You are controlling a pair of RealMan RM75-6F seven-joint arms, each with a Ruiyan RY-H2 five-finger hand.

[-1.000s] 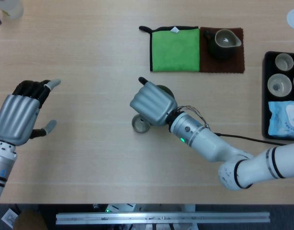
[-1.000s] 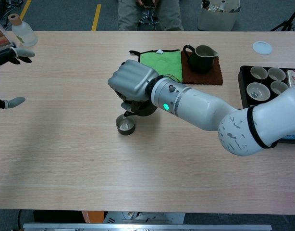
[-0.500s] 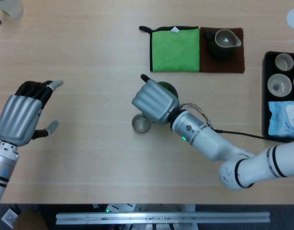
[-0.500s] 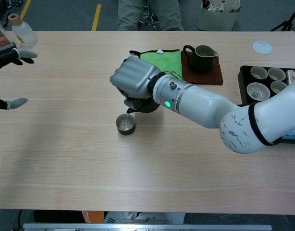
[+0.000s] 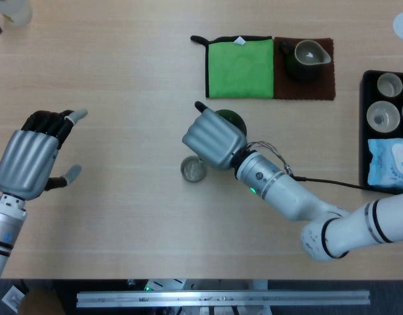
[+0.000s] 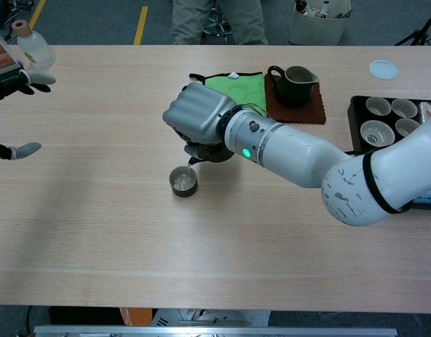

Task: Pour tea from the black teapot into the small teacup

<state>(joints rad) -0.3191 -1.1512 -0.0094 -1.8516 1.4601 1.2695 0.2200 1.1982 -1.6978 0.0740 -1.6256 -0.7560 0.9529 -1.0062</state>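
Head view shows the right hand (image 5: 213, 138) clenched around the black teapot (image 5: 229, 121), which it covers almost wholly, so the spout cannot be made out. Just beside it on the worktop (image 5: 136, 59) stands the small teacup (image 5: 193, 170), its contents unclear. The left hand (image 5: 29, 159) hangs with fingers spread, grasping nothing, mostly cut off in chest view.

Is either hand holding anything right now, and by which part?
The right hand grips the black teapot; the place of the hold is hidden. The left hand holds nothing.
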